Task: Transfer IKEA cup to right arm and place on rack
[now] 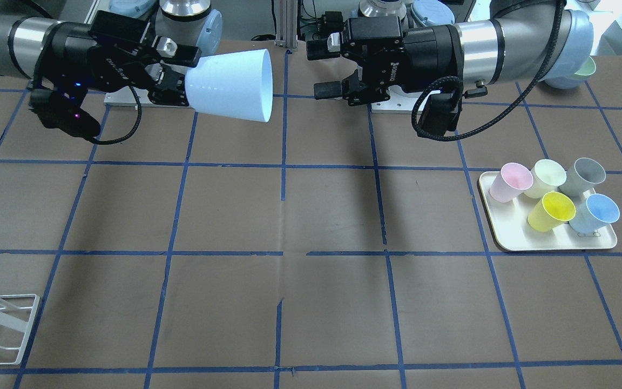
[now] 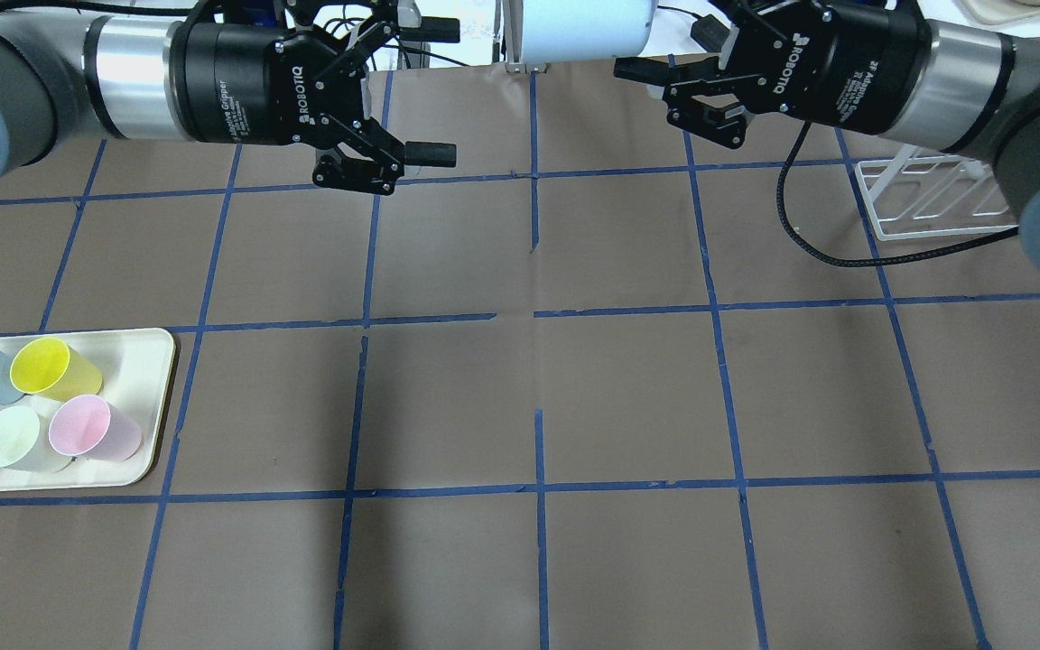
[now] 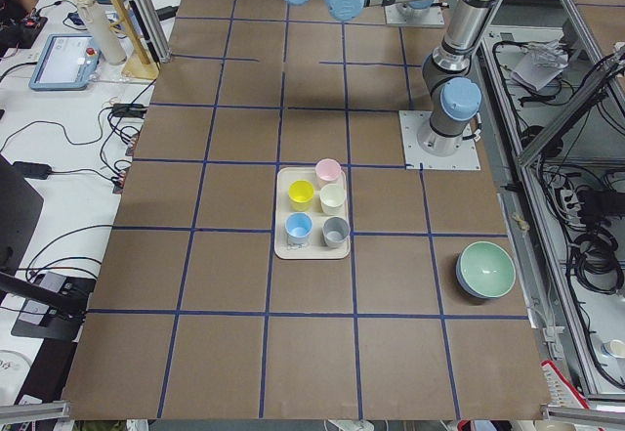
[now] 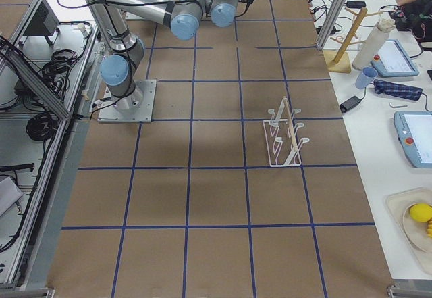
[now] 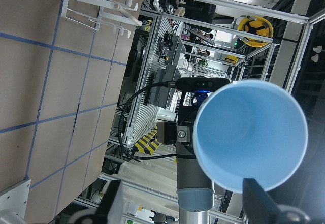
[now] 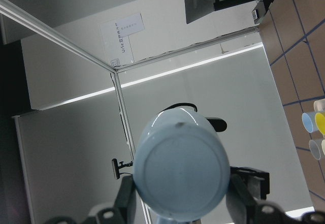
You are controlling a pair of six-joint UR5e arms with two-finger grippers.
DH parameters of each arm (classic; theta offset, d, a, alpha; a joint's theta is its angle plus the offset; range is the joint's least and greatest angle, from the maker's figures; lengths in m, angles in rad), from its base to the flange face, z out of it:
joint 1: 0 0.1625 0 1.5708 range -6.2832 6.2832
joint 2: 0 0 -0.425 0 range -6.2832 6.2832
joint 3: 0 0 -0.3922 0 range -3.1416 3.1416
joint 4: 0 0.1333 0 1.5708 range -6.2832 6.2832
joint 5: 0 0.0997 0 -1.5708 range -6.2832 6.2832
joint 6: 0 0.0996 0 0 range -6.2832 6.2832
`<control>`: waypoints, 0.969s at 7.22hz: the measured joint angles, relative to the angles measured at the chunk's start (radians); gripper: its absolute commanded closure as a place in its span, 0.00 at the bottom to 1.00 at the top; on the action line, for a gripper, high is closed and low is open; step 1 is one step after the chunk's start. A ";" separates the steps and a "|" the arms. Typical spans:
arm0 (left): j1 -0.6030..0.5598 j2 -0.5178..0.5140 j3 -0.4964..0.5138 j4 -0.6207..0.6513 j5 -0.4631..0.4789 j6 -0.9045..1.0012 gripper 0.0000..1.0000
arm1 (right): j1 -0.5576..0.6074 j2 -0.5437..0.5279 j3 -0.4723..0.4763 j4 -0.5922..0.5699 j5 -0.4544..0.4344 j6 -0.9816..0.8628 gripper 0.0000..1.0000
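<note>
Brown table (image 1: 311,216) gridded with blue tape, seen from across the robot. At 11 o'clock the right gripper (image 1: 180,75) is clamped on the narrow base of the IKEA cup (image 1: 232,86). The cup lies horizontal in the air above the table, its mouth toward 3 o'clock. Facing that mouth and apart from it, the left gripper (image 1: 323,70) has its jaws spread wide with nothing between them. A cream tray (image 1: 505,237) at 4 o'clock carries five cups (image 1: 551,208): pink, pale green, grey, yellow and blue. Part of the rack (image 1: 3,324) shows at 8 o'clock.

Overhead view: the left gripper is at 11 o'clock, its jaws wide apart. The IKEA cup is at 12 o'clock, cut by the top edge, with the right gripper on its 3 o'clock side. The rack is at 2 o'clock and the tray at 8 o'clock.

Left side view: the tray is at centre, a green bowl (image 3: 485,269) at 4 o'clock, and both arms at 12 o'clock.

Right side view: the rack stands just right of centre, well apart from the arms at 12 o'clock.

Left wrist view: the open mouth of the IKEA cup faces the camera at 4 o'clock, and the rack is at 11 o'clock.

Right wrist view: the round base of the IKEA cup is at 6 o'clock, with a finger against each side.
</note>
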 measured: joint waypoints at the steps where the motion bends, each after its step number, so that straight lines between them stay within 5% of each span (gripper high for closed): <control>1: 0.002 0.000 0.002 0.062 0.045 -0.055 0.00 | -0.039 -0.001 -0.004 -0.001 -0.013 0.002 0.89; 3: 0.004 -0.001 0.002 0.229 0.220 -0.192 0.00 | -0.101 -0.006 -0.049 -0.002 -0.200 0.010 0.90; 7: -0.020 -0.005 0.055 0.391 0.712 -0.295 0.00 | -0.126 -0.035 -0.204 0.002 -0.859 -0.011 0.90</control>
